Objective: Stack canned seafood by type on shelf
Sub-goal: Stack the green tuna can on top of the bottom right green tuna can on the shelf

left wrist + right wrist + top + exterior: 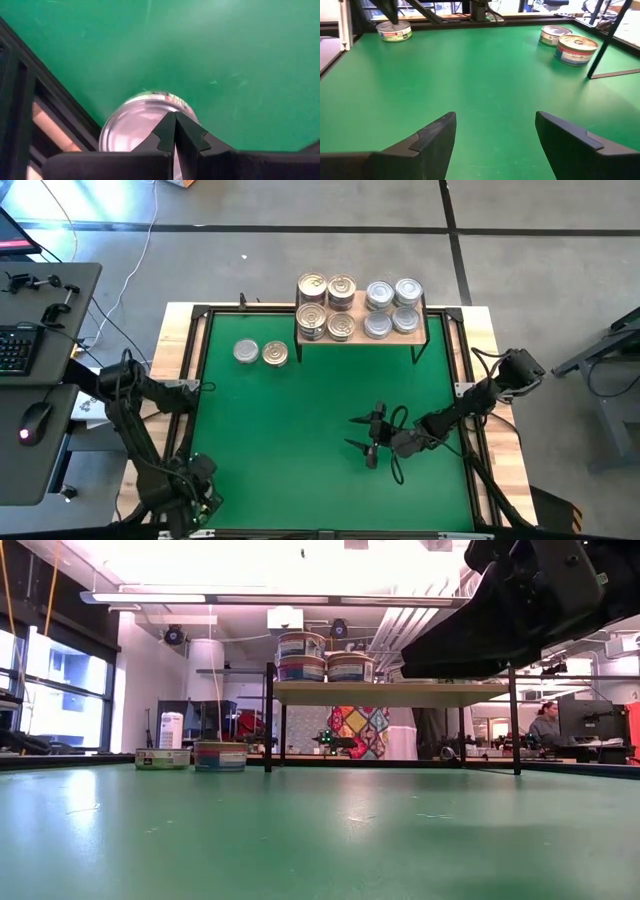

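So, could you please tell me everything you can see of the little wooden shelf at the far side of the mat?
The shelf is a small rectangular board of light wood on thin black legs, standing upright at the far edge of the green mat. Its top carries tins sorted in two groups: gold-lidded ones on the left half, silver-lidded ones on the right, some stacked. In the low view the space under the board looks empty. Two loose tins sit on the mat to its left, apart from it. Neither arm touches it.
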